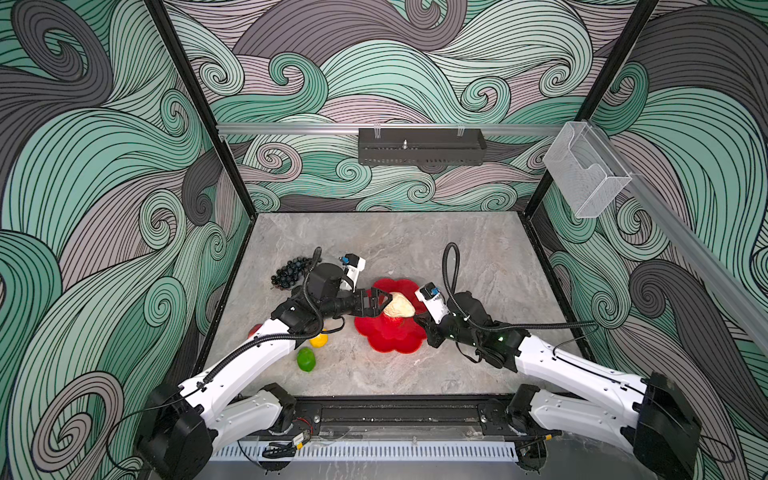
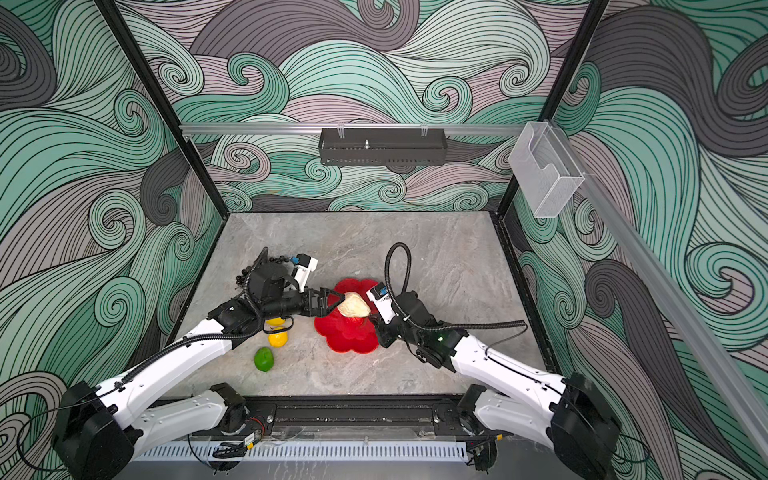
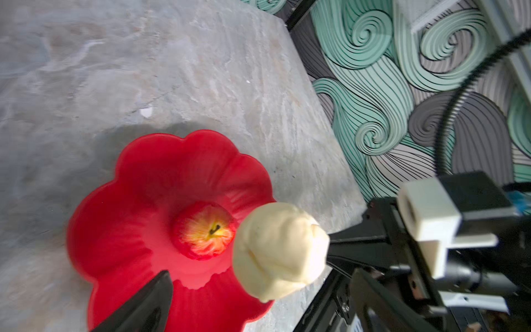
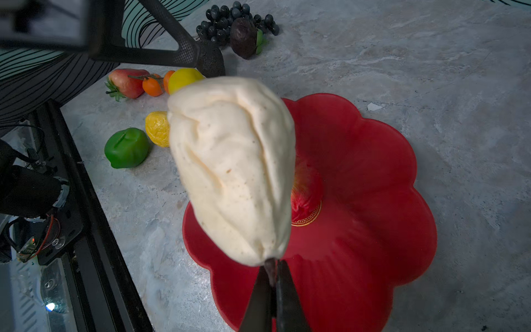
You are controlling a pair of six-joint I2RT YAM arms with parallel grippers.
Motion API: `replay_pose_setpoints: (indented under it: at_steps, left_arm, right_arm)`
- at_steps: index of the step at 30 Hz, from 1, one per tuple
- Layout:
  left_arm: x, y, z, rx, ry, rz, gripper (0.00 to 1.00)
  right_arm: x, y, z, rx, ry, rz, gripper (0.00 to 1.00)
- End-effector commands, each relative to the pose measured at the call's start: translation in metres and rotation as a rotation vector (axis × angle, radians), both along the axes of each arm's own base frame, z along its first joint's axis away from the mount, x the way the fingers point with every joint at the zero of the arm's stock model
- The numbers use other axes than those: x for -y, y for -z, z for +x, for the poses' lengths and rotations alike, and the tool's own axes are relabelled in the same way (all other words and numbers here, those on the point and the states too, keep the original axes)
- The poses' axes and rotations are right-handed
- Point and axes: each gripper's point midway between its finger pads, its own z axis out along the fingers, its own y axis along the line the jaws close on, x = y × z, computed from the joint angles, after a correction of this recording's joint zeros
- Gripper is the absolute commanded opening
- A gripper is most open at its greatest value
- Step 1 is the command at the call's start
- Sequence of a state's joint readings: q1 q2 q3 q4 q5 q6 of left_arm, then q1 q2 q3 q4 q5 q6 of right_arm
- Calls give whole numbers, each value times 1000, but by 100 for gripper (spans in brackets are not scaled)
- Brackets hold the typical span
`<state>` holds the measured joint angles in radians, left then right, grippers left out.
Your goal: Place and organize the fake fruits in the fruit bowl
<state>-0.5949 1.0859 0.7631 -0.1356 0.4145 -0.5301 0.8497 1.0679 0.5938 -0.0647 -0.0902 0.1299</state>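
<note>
The right gripper [image 4: 273,274] is closed on the dark stem of the beige pear [image 4: 232,172]; its two fingers are pressed together with only the stem between them. The pear is carried clear of the desk [image 4: 402,57] and is held over the middle of the fruit bowl [image 4: 373,186]. In both top views it is seen above the bowl's centre.

The left gripper [image 1: 382,305] is positioned just beside the pear on the opposite side, with its jaws spread apart and nothing between them. Contact between its upper finger and the pear cannot be determined.

A red apple [image 3: 205,230] is seated upright in the centre of the fruit bowl, stem end up. No other fruit is seen in the bowl. The bowl rests flat on the desk.

The remaining fruits lie on the desk, on the left arm's side of the bowl:
- A green lime [image 4: 126,148] and a lemon [image 4: 156,128] are located side by side, near the bowl rim.
- A second lemon [image 4: 184,80], two small oranges [image 4: 152,86] and a strawberry-shaped red fruit [image 4: 126,83] are grouped farther out.
- A dark avocado [image 4: 211,61], a dark purple fruit [image 4: 244,37] and the grape bunch [image 4: 230,17] are located farthest from the bowl.
</note>
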Motion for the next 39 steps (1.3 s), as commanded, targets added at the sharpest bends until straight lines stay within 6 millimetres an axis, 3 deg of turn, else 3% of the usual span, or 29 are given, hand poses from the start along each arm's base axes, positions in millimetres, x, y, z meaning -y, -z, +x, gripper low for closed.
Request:
replay_pose_setpoints:
  at_steps: [1, 9, 15, 20, 27, 32, 39]
  left_arm:
    - [25, -14, -13, 54, 160, -71, 99]
    - [40, 16, -15, -44, 210, -19, 95]
    - [42, 21, -12, -76, 200, -9, 88]
    - [33, 30, -7, -82, 148, 54, 96]
    - [33, 30, -4, -102, 127, 46, 98]
    - [42, 23, -8, -108, 170, -9, 88]
    - [52, 16, -13, -134, 220, -67, 63]
  right_arm:
    - [-8, -8, -4, 8, -49, 18, 0]
    - [-13, -16, -9, 5, -81, 59, 0]
    - [-14, -22, -8, 18, -79, 72, 0]
    - [-12, -26, -7, 34, -70, 68, 0]
    - [-12, -31, -7, 48, -69, 81, 0]
    - [-15, -36, -8, 50, -79, 119, 0]
    - [-16, -32, -2, 50, -52, 109, 0]
